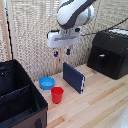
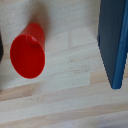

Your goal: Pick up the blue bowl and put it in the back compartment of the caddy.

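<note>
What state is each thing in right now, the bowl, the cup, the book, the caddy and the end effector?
blue bowl: upright on the table, empty, untouched.
red cup: upright, open mouth up, looks empty.
dark-blue book: standing on edge, closed.
caddy: open-topped; back compartment shows nothing inside.
end effector: raised above the table, open, holding nothing.
black machine: sits closed on the table.
</note>
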